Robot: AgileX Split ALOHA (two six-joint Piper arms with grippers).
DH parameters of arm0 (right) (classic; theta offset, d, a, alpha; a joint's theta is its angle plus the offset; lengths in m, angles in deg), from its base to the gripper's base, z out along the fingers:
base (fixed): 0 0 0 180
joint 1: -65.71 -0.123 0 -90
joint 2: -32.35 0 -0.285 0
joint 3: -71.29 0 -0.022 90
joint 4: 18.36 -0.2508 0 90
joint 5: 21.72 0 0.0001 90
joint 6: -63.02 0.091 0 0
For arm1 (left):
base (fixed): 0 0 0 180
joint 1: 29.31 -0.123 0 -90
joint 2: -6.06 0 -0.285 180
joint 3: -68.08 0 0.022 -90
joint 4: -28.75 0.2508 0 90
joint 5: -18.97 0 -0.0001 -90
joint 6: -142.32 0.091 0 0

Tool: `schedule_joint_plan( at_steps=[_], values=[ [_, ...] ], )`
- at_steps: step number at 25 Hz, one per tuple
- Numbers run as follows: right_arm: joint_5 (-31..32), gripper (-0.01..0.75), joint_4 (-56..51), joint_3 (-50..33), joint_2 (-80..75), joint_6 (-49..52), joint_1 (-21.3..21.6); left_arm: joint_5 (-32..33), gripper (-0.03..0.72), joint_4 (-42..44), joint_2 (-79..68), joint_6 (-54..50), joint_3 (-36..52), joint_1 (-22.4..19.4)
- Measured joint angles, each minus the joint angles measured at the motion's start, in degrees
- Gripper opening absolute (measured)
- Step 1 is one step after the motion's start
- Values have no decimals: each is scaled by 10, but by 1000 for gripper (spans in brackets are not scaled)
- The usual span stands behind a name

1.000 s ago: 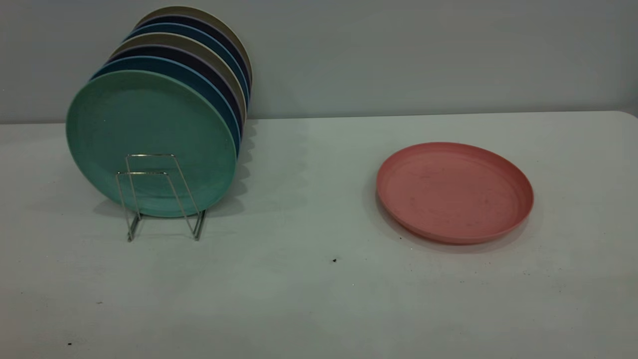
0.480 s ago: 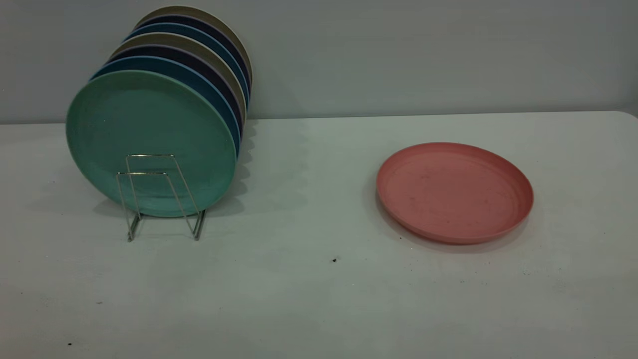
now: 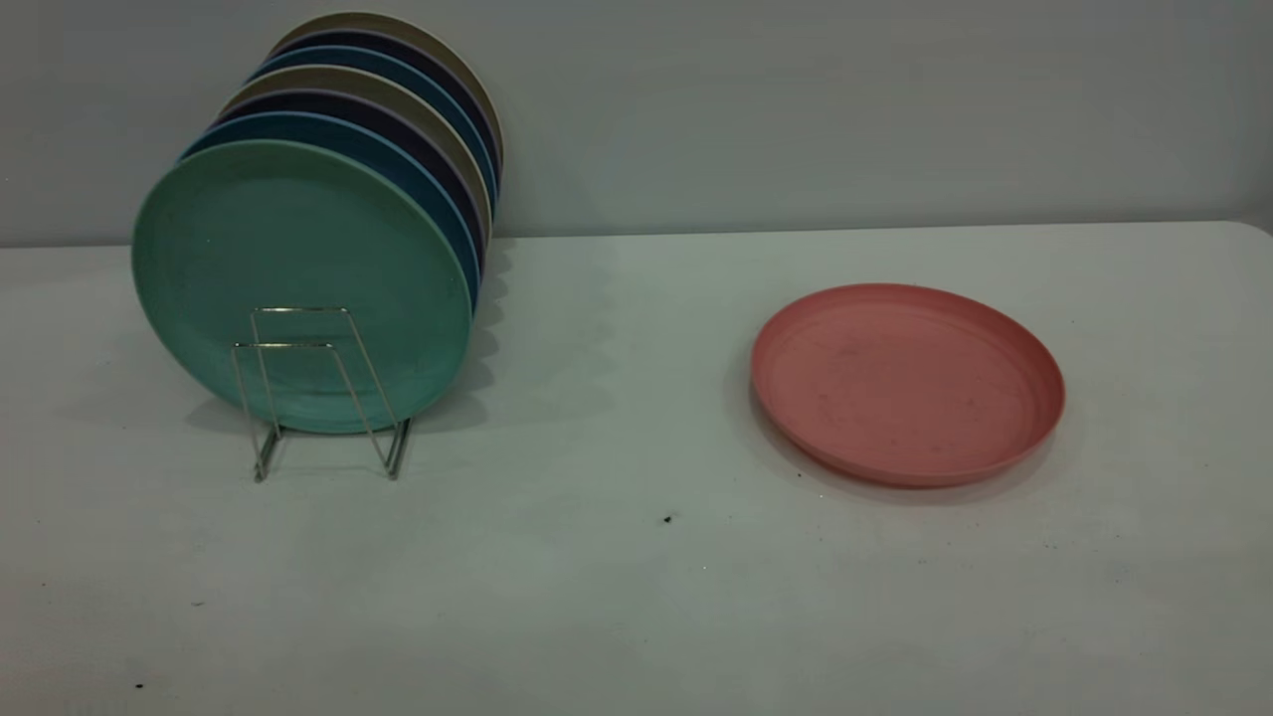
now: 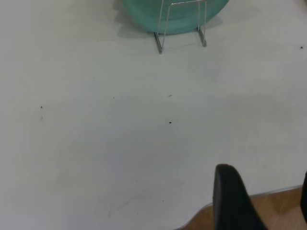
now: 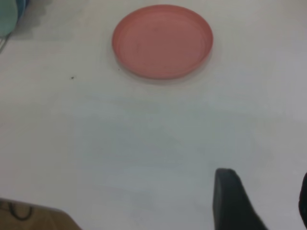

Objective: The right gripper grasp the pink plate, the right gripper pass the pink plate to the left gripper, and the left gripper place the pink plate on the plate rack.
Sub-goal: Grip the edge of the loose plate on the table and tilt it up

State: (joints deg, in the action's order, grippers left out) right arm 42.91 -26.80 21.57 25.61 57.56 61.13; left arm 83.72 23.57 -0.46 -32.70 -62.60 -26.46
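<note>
The pink plate (image 3: 907, 383) lies flat on the white table at the right; it also shows in the right wrist view (image 5: 162, 40). The silver wire plate rack (image 3: 316, 393) stands at the left and holds several upright plates, a teal-green plate (image 3: 298, 283) in front. Its front loops show in the left wrist view (image 4: 180, 24). Neither arm shows in the exterior view. My left gripper (image 4: 261, 191) is open and empty over the table's near edge, far from the rack. My right gripper (image 5: 261, 191) is open and empty above bare table, well short of the pink plate.
The white table (image 3: 617, 597) runs back to a grey wall. Behind the teal-green plate stand blue, dark and beige plates (image 3: 398, 109). The table's near edge over a wooden floor (image 4: 283, 206) shows in the left wrist view. A small dark speck (image 3: 667, 518) lies mid-table.
</note>
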Motion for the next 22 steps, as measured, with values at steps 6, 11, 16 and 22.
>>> schedule_joint_plan(
  at_steps=[6,11,16,22],
  values=[
    [-1,357,-1,0,-6,0,0,-5,378,2,-2,-20,-2,0],
    [-66,394,-20,13,-109,1,0,-74,427,21,-96,-35,-51,0],
    [-141,483,-28,63,-270,-5,0,-159,526,25,-287,-8,-127,0],
    [-209,508,-70,127,-450,-63,0,-207,544,24,-496,22,-216,0]
  ],
)
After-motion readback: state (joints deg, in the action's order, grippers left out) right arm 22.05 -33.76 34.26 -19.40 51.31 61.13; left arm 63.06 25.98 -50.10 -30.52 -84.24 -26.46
